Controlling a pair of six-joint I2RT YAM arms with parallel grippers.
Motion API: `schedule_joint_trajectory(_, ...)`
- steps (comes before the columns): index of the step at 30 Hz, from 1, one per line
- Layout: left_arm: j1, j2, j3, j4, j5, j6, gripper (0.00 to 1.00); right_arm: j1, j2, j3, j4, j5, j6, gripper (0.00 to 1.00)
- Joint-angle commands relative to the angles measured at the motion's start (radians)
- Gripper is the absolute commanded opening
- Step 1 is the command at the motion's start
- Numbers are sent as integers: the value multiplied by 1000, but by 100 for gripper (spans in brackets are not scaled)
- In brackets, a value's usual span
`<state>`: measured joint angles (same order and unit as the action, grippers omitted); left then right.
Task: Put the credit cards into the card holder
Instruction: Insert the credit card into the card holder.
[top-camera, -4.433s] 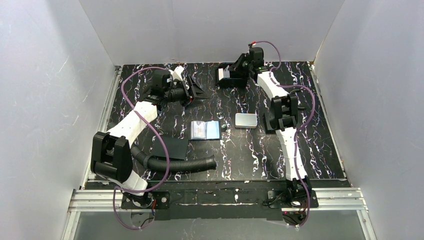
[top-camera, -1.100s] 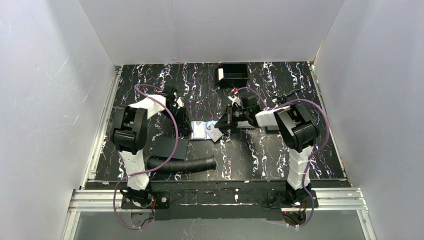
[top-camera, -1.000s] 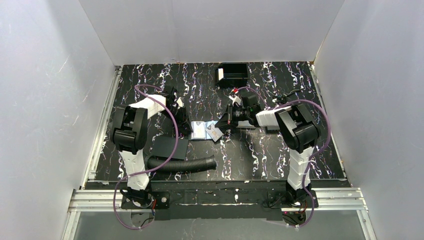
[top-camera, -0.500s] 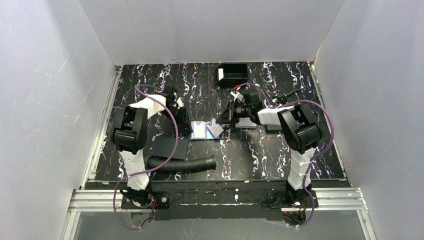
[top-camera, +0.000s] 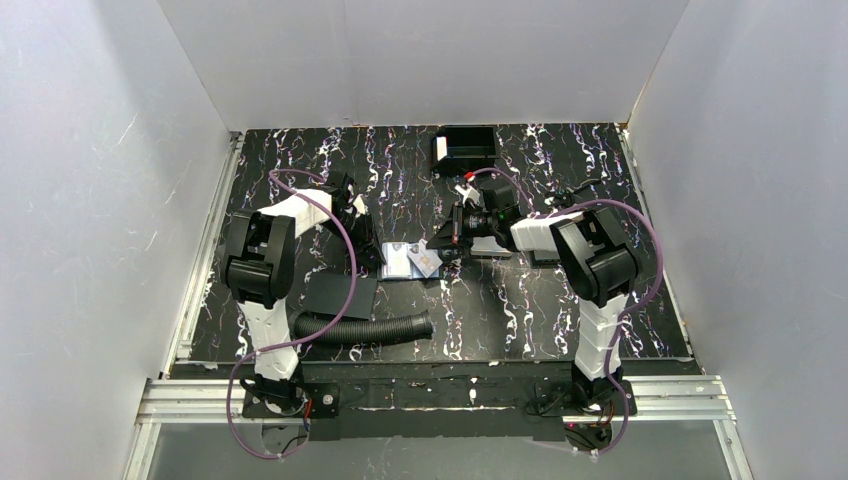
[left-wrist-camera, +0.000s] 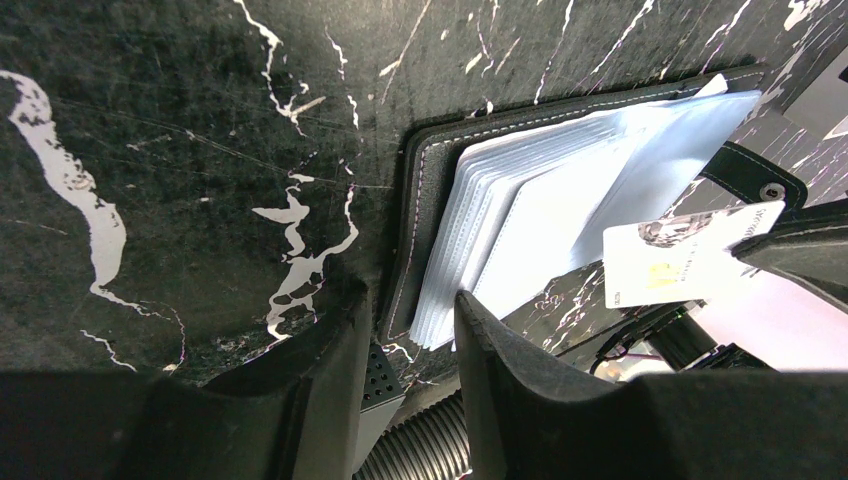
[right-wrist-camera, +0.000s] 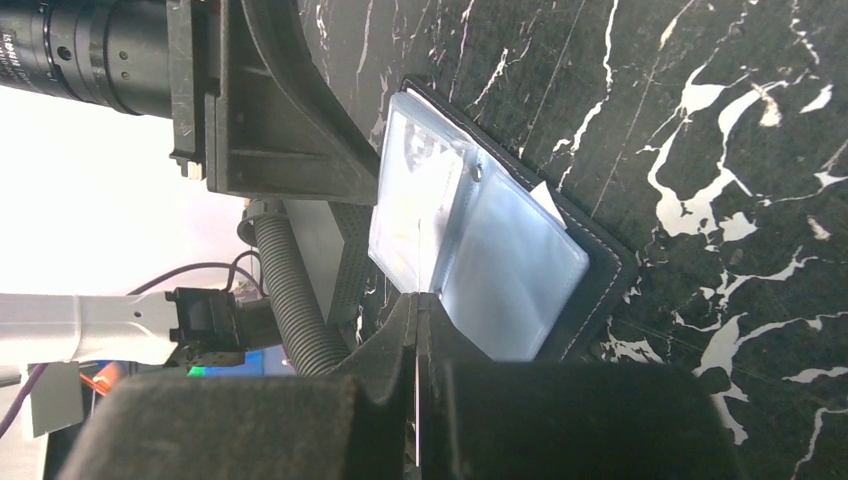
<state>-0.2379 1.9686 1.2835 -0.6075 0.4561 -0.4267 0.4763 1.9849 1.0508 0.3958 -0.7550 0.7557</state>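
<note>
The card holder (top-camera: 400, 263) lies open on the table, with clear sleeves fanned over its black cover (left-wrist-camera: 428, 165). My left gripper (top-camera: 371, 257) is at its left edge. Its fingers (left-wrist-camera: 500, 360) stand close together with the holder's cover corner and sleeve stack between them (left-wrist-camera: 410, 296). My right gripper (top-camera: 444, 243) is shut on a pale whitish credit card (top-camera: 429, 263) and holds it over the holder's right page. The card shows face-on in the left wrist view (left-wrist-camera: 675, 268) and edge-on in the right wrist view (right-wrist-camera: 418, 262), just above the sleeves (right-wrist-camera: 510, 290). My right gripper also shows there (right-wrist-camera: 418, 300).
A silver-grey case (top-camera: 490, 249) lies partly under my right arm. A black box (top-camera: 467, 148) stands at the back. A flat black pad (top-camera: 340, 295) and a corrugated hose (top-camera: 365, 328) lie in front of the holder, near my left arm.
Over the last second my right gripper has drawn the card slightly to the left over the holder's right page. My left arm has not moved. Earlier both arms were at the back.
</note>
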Motion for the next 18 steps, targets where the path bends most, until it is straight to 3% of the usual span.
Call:
schedule_joint_trajectory(1,-11,50,-28,-6,-70,29,35,2,6,25,10,2,-19,1)
schedule_joint_trajectory(18,-11,50,-30,-3,-65,27,35,2,29,29,-33,19,-47,1)
